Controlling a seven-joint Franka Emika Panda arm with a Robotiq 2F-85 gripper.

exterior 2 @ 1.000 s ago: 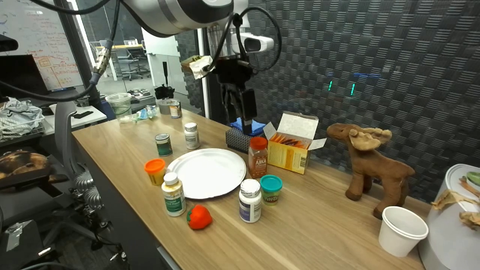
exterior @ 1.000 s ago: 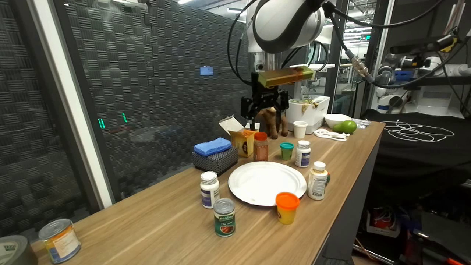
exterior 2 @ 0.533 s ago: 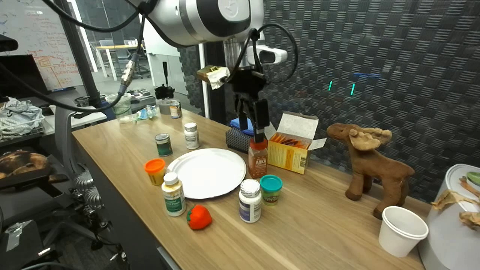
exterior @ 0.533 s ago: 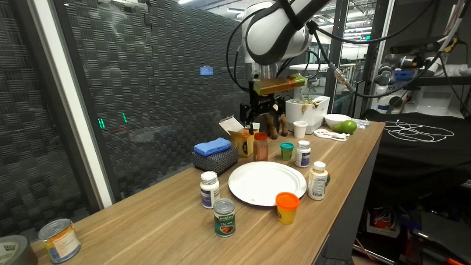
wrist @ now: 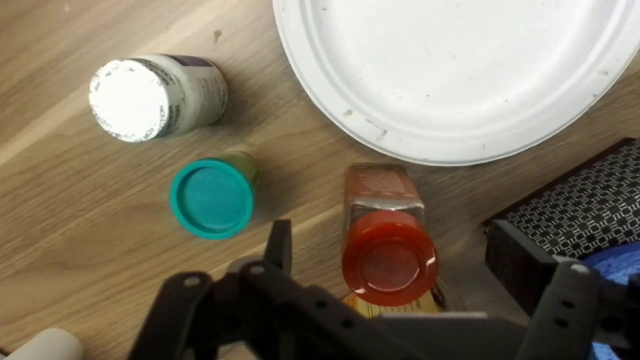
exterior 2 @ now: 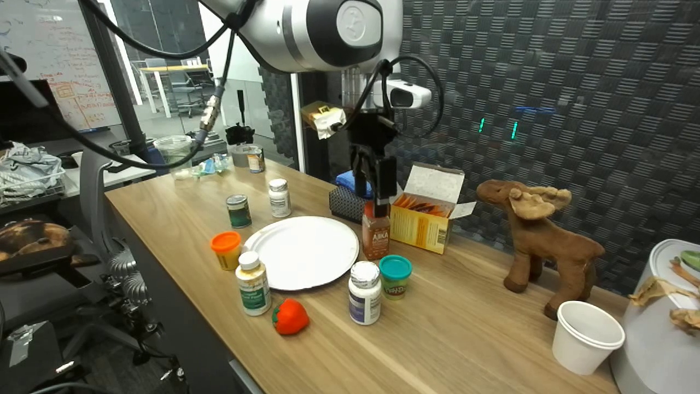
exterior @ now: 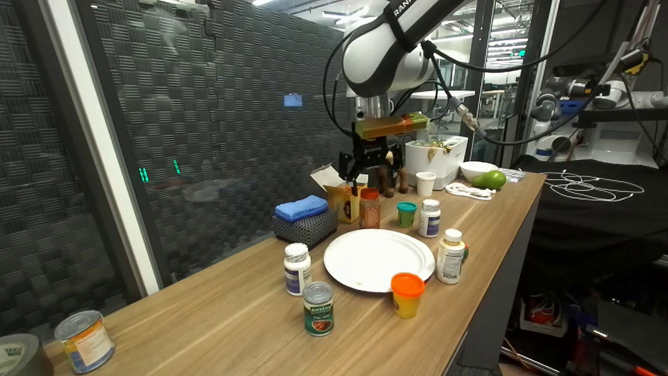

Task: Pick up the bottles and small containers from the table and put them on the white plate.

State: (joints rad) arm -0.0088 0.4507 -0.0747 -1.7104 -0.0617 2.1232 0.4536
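Note:
My gripper (exterior: pixel 374 183) is open and empty above the red-lidded spice jar (exterior: pixel 370 211). In the wrist view the jar's red lid (wrist: pixel 389 260) lies between the two spread fingers, apart from both. The white plate (exterior 2: pixel 303 254) is bare, beside the jar. A teal-lidded tub (exterior 2: pixel 395 278) and a white bottle with purple label (exterior 2: pixel 365 295) stand near the jar. A green-labelled bottle (exterior 2: pixel 254 287) and an orange-lidded tub (exterior 2: pixel 226 250) stand on the plate's other side. Another white bottle (exterior: pixel 298 271) and a green can (exterior: pixel 318 309) stand past the plate.
A yellow box with open flaps (exterior 2: pixel 421 219) stands right behind the jar. A dark patterned box with a blue cloth (exterior: pixel 302 222) is near the plate. A toy moose (exterior 2: pixel 547 246), white cups (exterior 2: pixel 585 339) and a red pepper (exterior 2: pixel 291 316) are on the table.
My gripper has moved down, and toward the viewer's right in an exterior view, to come over the red-lidded jar. It has stayed open. The objects on the table have not moved.

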